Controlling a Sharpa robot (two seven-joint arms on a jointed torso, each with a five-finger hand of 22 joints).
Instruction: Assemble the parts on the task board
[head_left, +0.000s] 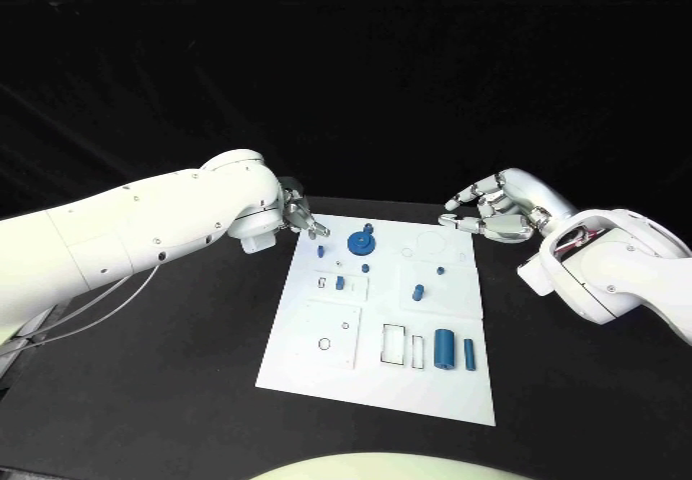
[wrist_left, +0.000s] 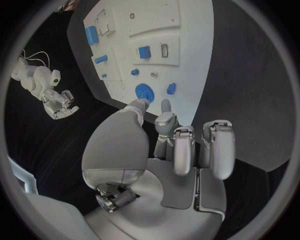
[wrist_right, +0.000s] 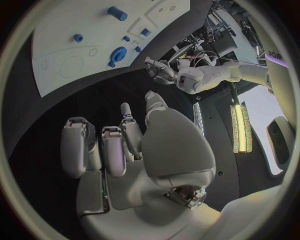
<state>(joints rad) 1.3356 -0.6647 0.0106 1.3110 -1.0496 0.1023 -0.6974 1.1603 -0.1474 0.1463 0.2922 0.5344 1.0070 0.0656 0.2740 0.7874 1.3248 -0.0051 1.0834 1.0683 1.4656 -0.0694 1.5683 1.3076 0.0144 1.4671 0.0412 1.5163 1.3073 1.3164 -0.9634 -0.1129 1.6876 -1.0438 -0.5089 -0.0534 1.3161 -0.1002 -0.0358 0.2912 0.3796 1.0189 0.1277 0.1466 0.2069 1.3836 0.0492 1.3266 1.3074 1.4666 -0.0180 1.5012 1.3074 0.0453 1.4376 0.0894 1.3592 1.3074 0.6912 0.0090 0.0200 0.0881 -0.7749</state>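
- Head view: the task board (head_left: 378, 385) lies lengthwise away from the robot, between the two hands. The left hand (head_left: 299, 216) hovers at the board's far left corner, fingers loosely curled and holding nothing. The blue gear (head_left: 361, 242) sits just beyond its fingertips, towards the board's middle, and is nearer to this hand than to the other.
- Head view: the right hand (head_left: 495, 211) hangs off the board's far right corner, over bare black table (head_left: 173, 380). Its fingers are bent, apart and empty. The small blue peg (head_left: 418, 293) lies inward from it and nearer the robot.
- Left wrist view: the left hand's fingers (wrist_left: 187, 147) are partly curled with gaps between them, gripping nothing. The gear lies straight ahead of the fingertips, just inside the board's edge. A small blue block (wrist_left: 171, 88) lies beside it.
- Right wrist view: the right hand's fingers (wrist_right: 112, 147) are curled, apart and empty. The board's edge runs across ahead of them, with dark table between.
- Judgement: the left hand is better placed for the gear, with open room above the board.
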